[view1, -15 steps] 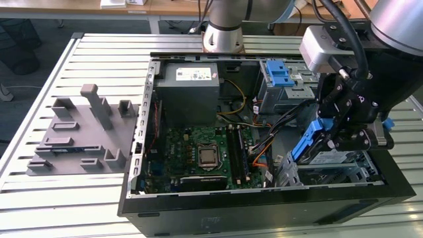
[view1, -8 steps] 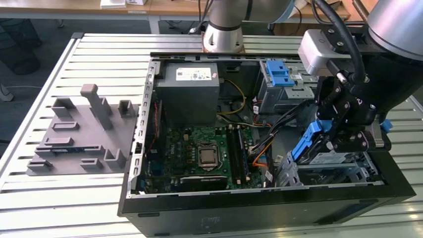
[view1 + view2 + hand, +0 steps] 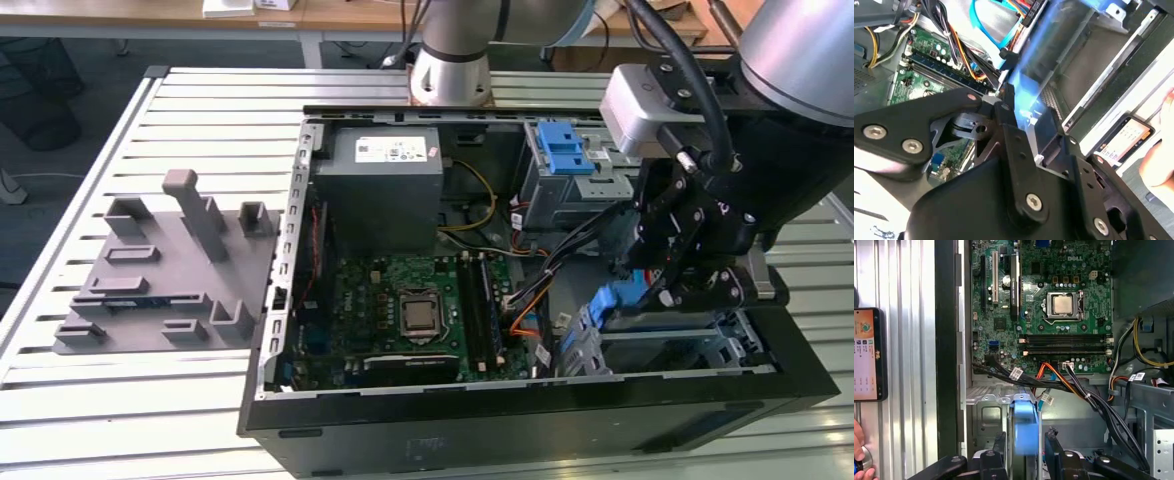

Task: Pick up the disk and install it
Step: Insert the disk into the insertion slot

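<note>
Leftmost in the exterior view, a grey fixture plate with upright pegs lay on the slatted table, well apart from the work; next came the open computer case, its left wall close beside the plate; inside it sat the power supply at the back, the motherboard in front of it, and a blue-handled drive cage toward the exterior view's right; the gripper hung over the front right bay, cables crowding just beside it. Both fingers had let go of the disk, still on edge, its blue carrier between them in the first wrist view; the disk was moving in the mouth of the metal bay, bay walls close on either side. Outside the case wall a phone lay on the table slats, a person's fingertips near it.
</note>
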Controlling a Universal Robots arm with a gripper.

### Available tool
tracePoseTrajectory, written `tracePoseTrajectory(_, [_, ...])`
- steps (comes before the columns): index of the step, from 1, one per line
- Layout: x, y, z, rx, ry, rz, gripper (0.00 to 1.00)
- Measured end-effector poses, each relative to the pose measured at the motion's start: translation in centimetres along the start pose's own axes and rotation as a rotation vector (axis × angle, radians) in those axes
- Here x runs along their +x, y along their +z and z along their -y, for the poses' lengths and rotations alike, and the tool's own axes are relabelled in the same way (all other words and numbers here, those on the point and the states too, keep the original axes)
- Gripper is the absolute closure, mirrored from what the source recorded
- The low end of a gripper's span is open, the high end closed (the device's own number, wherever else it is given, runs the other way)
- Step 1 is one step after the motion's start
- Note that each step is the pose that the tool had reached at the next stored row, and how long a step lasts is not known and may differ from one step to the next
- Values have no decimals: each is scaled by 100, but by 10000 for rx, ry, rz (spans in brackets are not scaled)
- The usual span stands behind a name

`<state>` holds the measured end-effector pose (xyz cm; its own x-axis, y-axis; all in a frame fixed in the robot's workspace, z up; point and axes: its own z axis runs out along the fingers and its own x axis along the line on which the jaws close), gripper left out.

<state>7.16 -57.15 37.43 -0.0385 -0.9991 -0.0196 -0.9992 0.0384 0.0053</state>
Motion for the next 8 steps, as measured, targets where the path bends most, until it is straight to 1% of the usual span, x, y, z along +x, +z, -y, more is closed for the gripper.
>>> tracePoseTrajectory(6, [0,10,0,0,1,1,56])
tracePoseTrajectory(7, [0,14,0,-1,1,0,58])
tracePoseTrajectory(8, [0,19,0,0,1,1,64])
